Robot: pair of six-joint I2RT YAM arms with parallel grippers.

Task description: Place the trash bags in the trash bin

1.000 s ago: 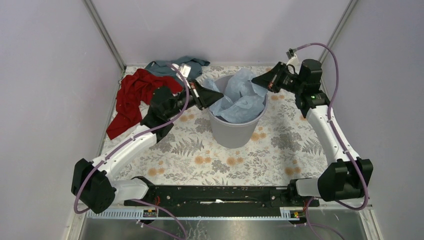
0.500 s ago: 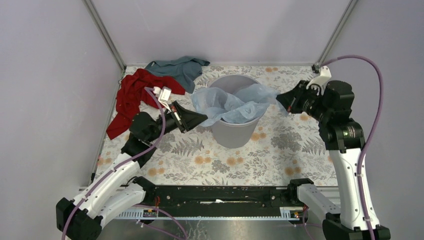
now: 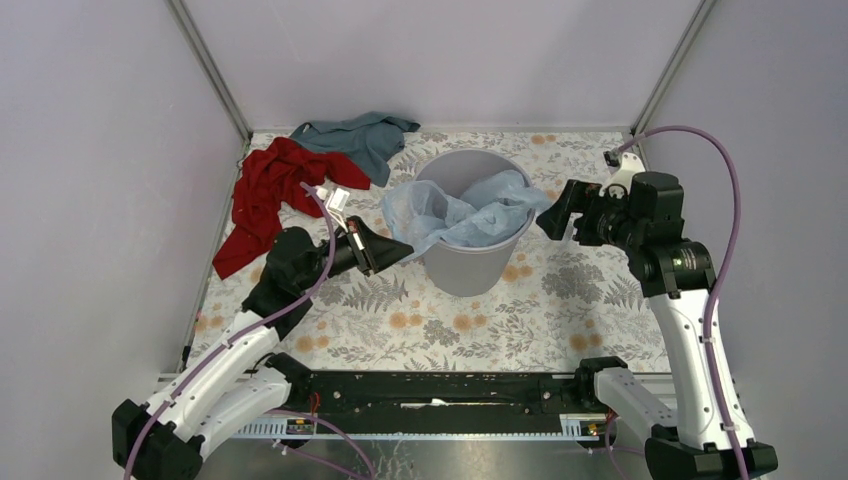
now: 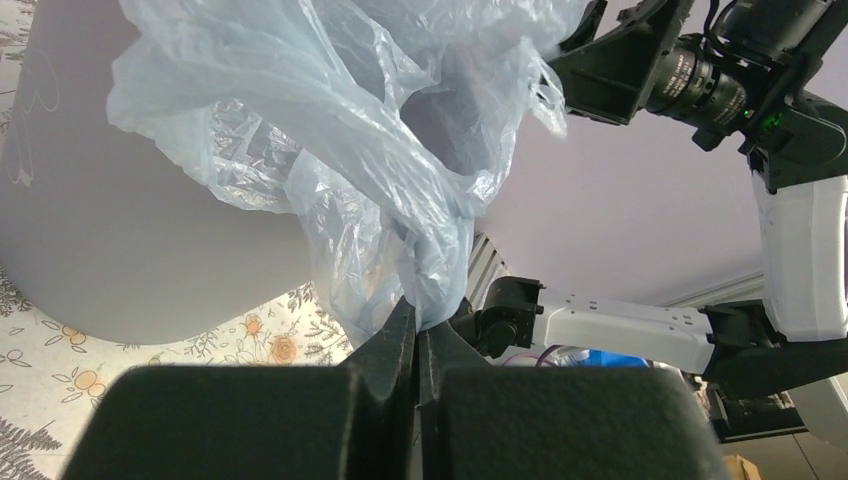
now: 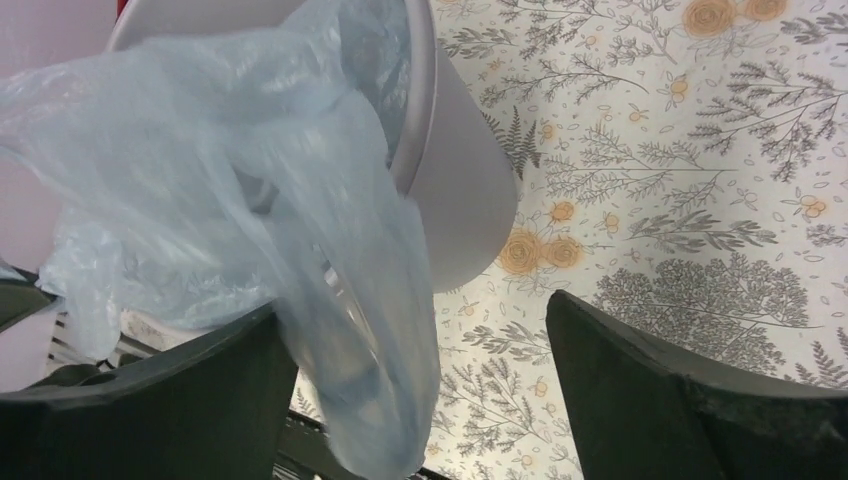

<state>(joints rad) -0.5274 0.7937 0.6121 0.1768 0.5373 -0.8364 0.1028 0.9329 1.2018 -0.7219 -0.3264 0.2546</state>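
The light grey trash bin [image 3: 468, 262] stands upright mid-table. A pale blue, crinkly trash bag [image 3: 452, 212] lies across its mouth, spilling over the left rim. My left gripper [image 3: 397, 248] sits just left of the bin, shut on the bag's gathered left end [image 4: 432, 262], the jaws pressed together [image 4: 418, 326]. My right gripper [image 3: 552, 212] hovers by the bin's right rim with its jaws wide apart [image 5: 410, 305]. The bag's right end [image 5: 360, 330] hangs loose between them, beside the left finger [image 5: 170, 400]. The bin's wall [image 5: 462, 190] and the floral table cover fill the view behind it.
A red cloth [image 3: 265, 195] and a teal-grey cloth [image 3: 358, 136] lie at the back left of the floral table cover [image 3: 580, 300]. Walls and frame posts close in the back and sides. The arm bases and rail run along the near edge [image 3: 430, 388].
My right gripper has opened and let go of the bag's right end, moving slightly in toward the bin. The bag has slackened over the bin. The left gripper still holds its end, shifted little.
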